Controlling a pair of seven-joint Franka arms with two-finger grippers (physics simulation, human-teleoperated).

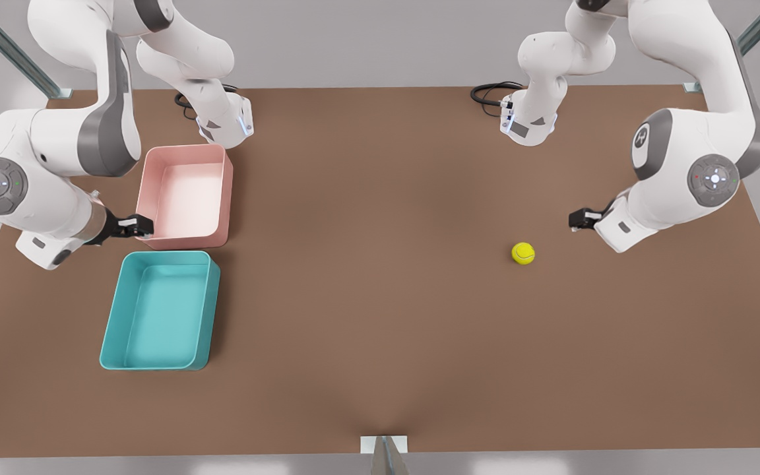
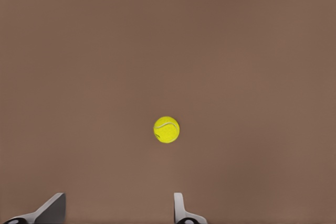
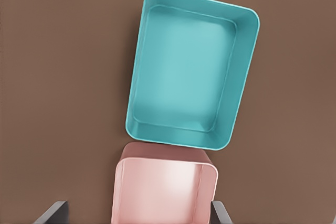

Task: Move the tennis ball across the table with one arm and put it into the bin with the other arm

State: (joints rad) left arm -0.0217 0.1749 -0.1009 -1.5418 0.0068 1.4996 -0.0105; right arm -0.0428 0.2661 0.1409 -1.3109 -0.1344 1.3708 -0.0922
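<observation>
So nothing is done yet: the tennis ball (image 1: pixel 523 253) lies on the bench (image 1: pixel 367 330), far from the teal bin (image 1: pixel 159 311). Left jaws (image 1: pixel 576 220) hang released near it; right jaws (image 1: pixel 144 226) wait released over the pink tray (image 1: pixel 185 196).

Tennis ball (image 1: pixel 523 253), near the left end effector (image 1: pixel 576 220): bright yellow-green w/ a thin curved seam line. Bin (image 1: pixel 114 328), just beside the right end effector (image 1: pixel 144 227): teal, inside a bit paler. Tray (image 1: pixel 226 191) touching it: pink, w/ a paler floor. Tabletop (image 1: pixel 367 264): plain matte brown, no pattern. Both end effectors: black fingers; arms white w/ grey parts.
</observation>
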